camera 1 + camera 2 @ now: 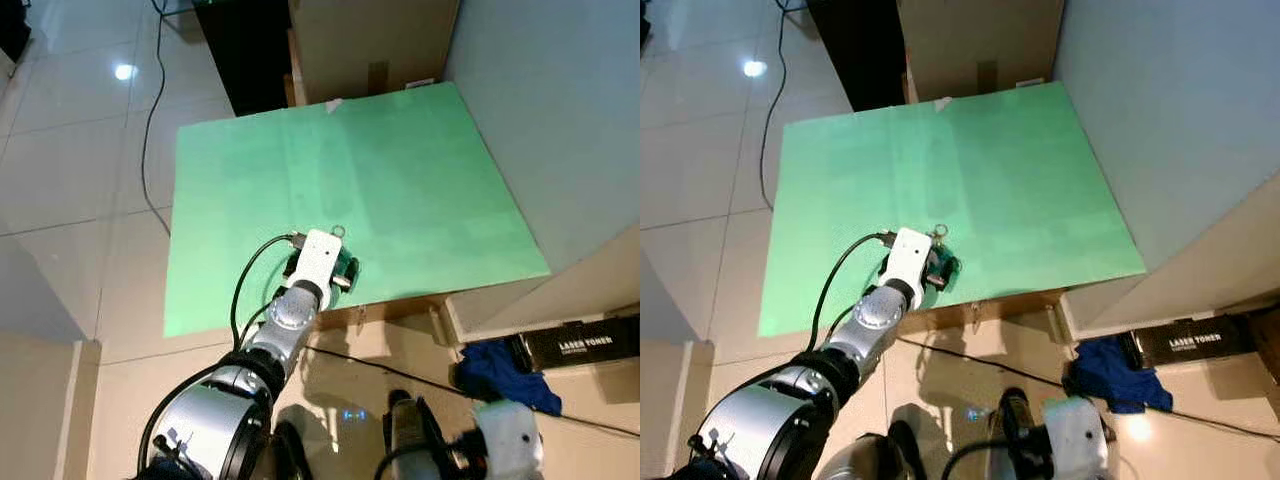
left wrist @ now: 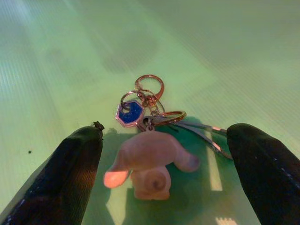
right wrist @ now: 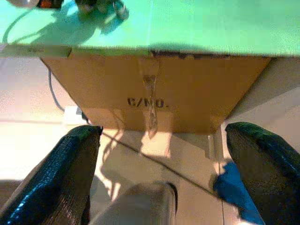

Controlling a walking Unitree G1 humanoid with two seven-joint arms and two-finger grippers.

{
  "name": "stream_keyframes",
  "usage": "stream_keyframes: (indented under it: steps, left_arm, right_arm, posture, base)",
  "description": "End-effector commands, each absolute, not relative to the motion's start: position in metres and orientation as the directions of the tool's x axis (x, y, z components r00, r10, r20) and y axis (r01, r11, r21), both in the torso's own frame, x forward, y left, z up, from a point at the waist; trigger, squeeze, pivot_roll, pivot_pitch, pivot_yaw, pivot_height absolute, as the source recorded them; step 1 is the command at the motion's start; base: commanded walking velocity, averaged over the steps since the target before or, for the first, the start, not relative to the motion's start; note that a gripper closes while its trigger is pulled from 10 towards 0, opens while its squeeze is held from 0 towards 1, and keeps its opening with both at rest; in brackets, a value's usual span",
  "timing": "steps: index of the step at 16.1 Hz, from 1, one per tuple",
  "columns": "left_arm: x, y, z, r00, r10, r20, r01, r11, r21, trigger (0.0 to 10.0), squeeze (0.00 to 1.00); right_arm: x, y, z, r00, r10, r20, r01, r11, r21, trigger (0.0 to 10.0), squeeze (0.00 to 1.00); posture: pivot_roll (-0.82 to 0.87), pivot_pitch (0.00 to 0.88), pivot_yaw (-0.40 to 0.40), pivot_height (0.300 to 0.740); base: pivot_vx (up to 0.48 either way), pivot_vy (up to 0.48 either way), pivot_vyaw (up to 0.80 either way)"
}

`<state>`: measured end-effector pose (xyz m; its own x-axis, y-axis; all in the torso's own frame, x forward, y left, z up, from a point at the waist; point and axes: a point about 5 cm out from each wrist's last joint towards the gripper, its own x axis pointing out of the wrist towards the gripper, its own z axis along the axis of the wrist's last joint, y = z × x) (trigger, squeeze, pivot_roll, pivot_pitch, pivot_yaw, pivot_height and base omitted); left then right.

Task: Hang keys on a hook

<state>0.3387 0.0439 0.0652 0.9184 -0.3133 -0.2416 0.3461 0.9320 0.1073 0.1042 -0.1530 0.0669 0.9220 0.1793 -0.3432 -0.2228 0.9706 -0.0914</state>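
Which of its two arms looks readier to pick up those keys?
The left. Its left gripper is open over the green board, fingers either side of the keys. The right gripper hangs low by the cardboard box, off the board.

The left pincer's (image 1: 345, 268) white wrist housing hides most of the keys (image 2: 150, 140) beneath it, and the desk's (image 1: 420, 170) far corners are in view.
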Motion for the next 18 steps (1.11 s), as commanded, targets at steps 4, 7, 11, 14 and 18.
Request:
stream_keyframes:
  steps: [4,7,11,14,18]
  left_arm:
    - [0.339,0.030,0.065,0.899,-0.310,-0.308,0.341,0.939,0.050,0.0,0.00]
    - [0.340,0.033,0.065,0.897,-0.282,-0.340,0.318,0.947,0.052,0.0,0.00]
    - [0.338,0.037,0.059,0.889,-0.281,-0.360,0.334,0.938,0.093,0.0,0.00]
    - [0.341,0.043,0.061,0.894,-0.278,-0.352,0.318,0.946,0.059,0.0,0.00]
    - [0.352,0.060,0.074,0.916,-0.298,-0.268,0.286,0.955,-0.084,0.0,0.00]
  right_arm:
    - [0.085,-0.142,0.070,0.899,0.208,-0.385,-0.251,0.966,-0.065,10.0,1.00]
    - [0.079,-0.140,0.072,0.897,0.202,-0.392,-0.244,0.968,-0.062,10.0,1.00]
    - [0.077,-0.141,0.071,0.897,0.187,-0.400,-0.231,0.971,-0.065,10.0,1.00]
    - [0.080,-0.145,0.066,0.900,0.186,-0.395,-0.230,0.971,-0.067,10.0,1.00]
    - [0.110,-0.159,0.060,0.927,0.149,-0.343,-0.175,0.984,-0.046,10.0,1.00]
  posture:
    - [-0.50,0.351,0.136,0.740]
    - [-0.52,0.360,0.143,0.740]
    - [-0.52,0.366,0.148,0.740]
    - [-0.49,0.340,0.159,0.740]
    - [-0.40,0.222,0.168,0.740]
  base:
    - [0.000,0.000,0.00]
    - [0.000,0.000,0.00]
    - [0.000,0.000,0.00]
    - [0.000,0.000,0.00]
    - [0.000,0.000,0.00]
